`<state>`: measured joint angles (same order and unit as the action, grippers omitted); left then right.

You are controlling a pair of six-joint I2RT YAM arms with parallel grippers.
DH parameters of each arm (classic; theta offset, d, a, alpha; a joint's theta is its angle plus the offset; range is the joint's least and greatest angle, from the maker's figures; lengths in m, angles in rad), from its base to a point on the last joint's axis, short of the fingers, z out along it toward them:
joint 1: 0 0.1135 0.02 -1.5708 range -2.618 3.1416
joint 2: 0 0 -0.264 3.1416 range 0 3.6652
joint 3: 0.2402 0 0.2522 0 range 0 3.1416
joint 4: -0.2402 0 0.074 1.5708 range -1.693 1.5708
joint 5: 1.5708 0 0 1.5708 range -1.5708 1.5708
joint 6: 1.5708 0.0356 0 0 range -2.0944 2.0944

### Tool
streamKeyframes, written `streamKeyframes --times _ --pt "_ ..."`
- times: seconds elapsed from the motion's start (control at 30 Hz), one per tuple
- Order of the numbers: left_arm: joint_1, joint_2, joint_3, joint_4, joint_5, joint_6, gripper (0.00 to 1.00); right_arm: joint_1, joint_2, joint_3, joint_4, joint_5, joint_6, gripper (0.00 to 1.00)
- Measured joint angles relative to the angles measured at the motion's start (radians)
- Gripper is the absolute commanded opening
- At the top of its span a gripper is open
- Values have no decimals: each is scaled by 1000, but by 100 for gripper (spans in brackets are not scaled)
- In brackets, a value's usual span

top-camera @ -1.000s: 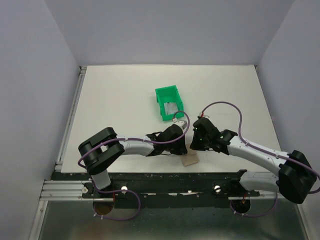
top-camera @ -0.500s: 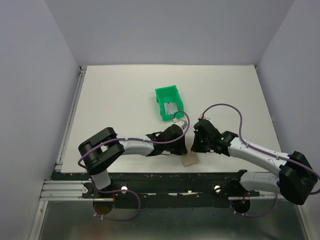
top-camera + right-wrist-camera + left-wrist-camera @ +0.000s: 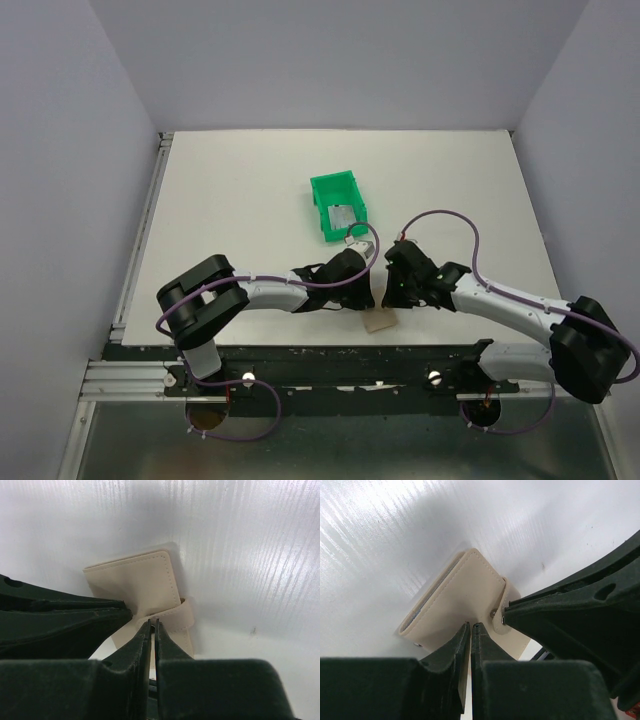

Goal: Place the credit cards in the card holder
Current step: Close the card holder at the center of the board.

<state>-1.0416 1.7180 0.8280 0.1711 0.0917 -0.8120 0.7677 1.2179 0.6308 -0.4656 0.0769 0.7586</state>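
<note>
Nothing is stowed yet: a credit card [image 3: 343,217] lies in the green bin [image 3: 325,188], and the card holder [image 3: 462,595] sits closed between your arms. Your left gripper [image 3: 471,626] and right gripper [image 3: 152,622] — jaws almost together — are at its face and the end of its strap, respectively.

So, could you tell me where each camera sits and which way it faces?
Top external: above and behind, looking down on the table and green bin; left arm and right arm show.
Left wrist: on the left arm, looking along the left gripper at the card holder; right gripper intrudes.
Right wrist: on the right arm, looking along its gripper at the strap.
Shared: both wrist views show the card holder.
</note>
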Motion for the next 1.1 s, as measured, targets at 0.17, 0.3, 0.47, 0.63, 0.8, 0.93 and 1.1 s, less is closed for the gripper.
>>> streamKeyframes --times 0.17,0.3,0.47,0.63,0.8,0.93,1.1 --pt "0 0 0 0 0 0 16 0 19 -3 1 -1 0 15" --pt "0 0 0 0 0 -1 16 0 23 -11 2 -6 1 15" --pt "0 0 -1 1 0 -1 16 0 28 -11 4 -12 1 15" --pt "0 0 -2 2 0 -1 16 0 31 -11 8 -16 1 15" --pt "0 0 -2 3 0 -1 16 0 31 -11 12 -18 0 15" --pt "0 0 -2 3 0 -1 16 0 31 -11 21 -27 0 15" --pt "0 0 -2 3 0 -1 16 0 33 -11 24 -40 0 15"
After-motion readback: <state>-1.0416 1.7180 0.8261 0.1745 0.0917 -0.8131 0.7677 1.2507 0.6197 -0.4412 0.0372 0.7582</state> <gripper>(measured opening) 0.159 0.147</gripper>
